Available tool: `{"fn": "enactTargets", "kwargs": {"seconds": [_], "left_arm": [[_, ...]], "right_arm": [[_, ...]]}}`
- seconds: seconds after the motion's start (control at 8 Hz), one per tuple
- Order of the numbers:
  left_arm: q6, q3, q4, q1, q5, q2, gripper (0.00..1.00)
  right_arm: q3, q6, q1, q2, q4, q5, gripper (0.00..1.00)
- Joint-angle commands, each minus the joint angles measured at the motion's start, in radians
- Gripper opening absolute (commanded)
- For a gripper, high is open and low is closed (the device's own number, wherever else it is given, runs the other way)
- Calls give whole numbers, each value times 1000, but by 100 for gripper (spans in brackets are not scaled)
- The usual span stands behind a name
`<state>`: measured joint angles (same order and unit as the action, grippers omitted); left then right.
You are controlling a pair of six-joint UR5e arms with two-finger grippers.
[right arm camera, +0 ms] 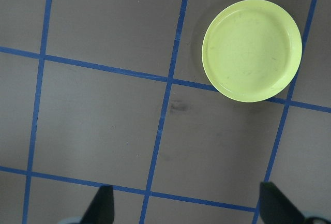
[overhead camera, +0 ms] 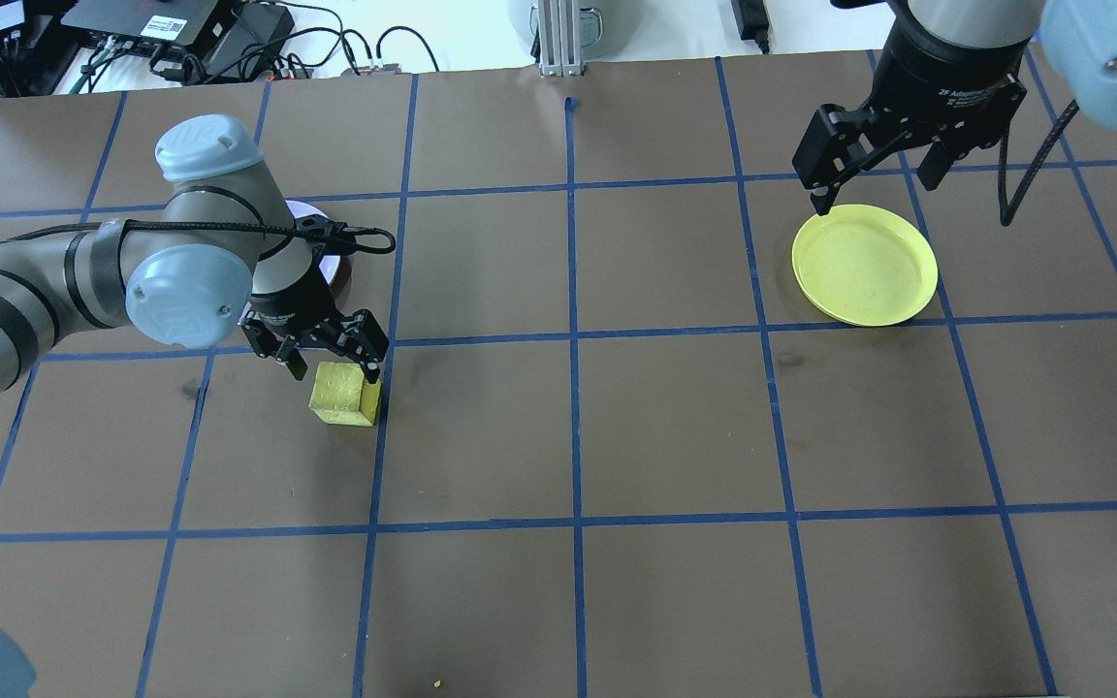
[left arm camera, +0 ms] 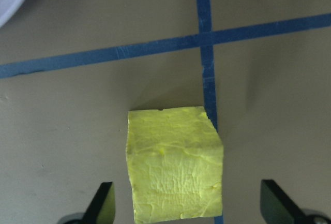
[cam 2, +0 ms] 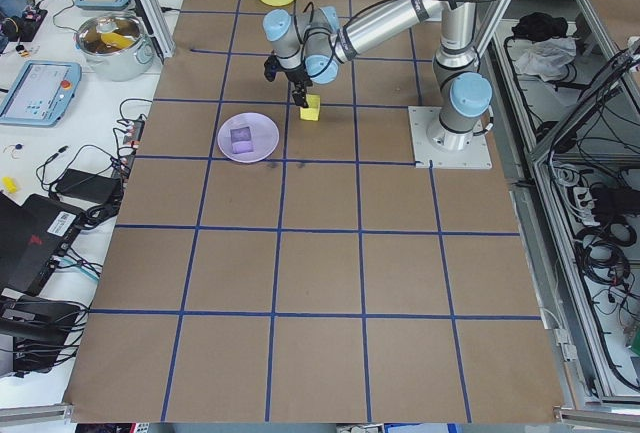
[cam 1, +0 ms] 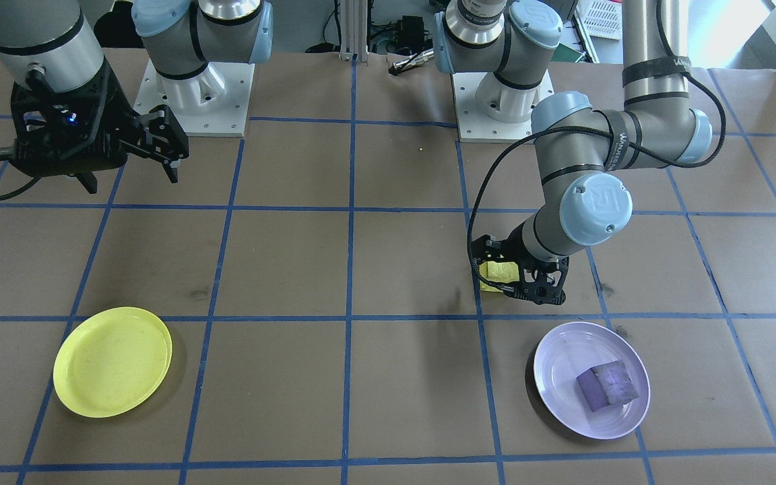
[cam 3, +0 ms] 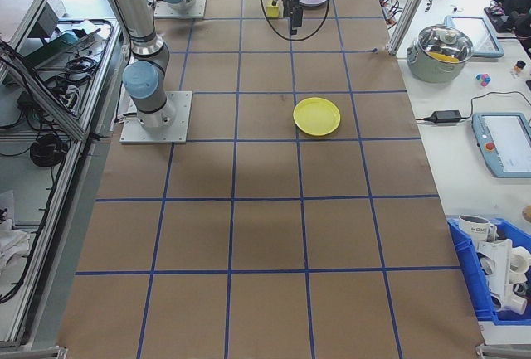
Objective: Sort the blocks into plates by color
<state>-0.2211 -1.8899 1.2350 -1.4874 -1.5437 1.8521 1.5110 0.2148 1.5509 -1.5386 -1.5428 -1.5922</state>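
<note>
The left tool (overhead camera: pixel 328 361) hangs low over the yellow block (overhead camera: pixel 344 394) with its fingers spread to either side and not yet closed on it; in the left wrist view both fingertips (left arm camera: pixel 103 203) stand clear of the cube's faces, the left one nearer than the right. The right tool (overhead camera: pixel 877 171) is also released, empty, and held high above the far edge of the yellow plate (overhead camera: pixel 864 264) on the right side of the desk (overhead camera: pixel 568 436). The lavender plate (cam 1: pixel 590 379) lies just beyond the left arm, with the purple block (cam 1: pixel 607 384) already resting in it, so that colour looks done. The yellow block sits on the desk beside a blue tape line, well apart from its plate. To do the grasp well, the left tool should probably shift slightly so the cube is centred between the fingers, drop until the pads cover the cube's side faces, then close squarely; an off-centre squeeze could nudge or twist the block.
</note>
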Motion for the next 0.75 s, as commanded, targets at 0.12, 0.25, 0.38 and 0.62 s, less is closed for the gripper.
{"fn": "enactTargets", "kwargs": {"seconds": [0.12,0.25,0.38,0.62], "left_arm": [[9,-40,-52,3,-7,25,100],[12,-40,-57,3,-4,36,99],[11,-38,-64,3,-4,39,76],[14,-35,-63,3,-6,38,17]], "right_arm": [[0,0,0,0,0,0,100],[0,0,0,0,0,0,100],[0,0,0,0,1,0,100],[0,0,0,0,1,0,100]]}}
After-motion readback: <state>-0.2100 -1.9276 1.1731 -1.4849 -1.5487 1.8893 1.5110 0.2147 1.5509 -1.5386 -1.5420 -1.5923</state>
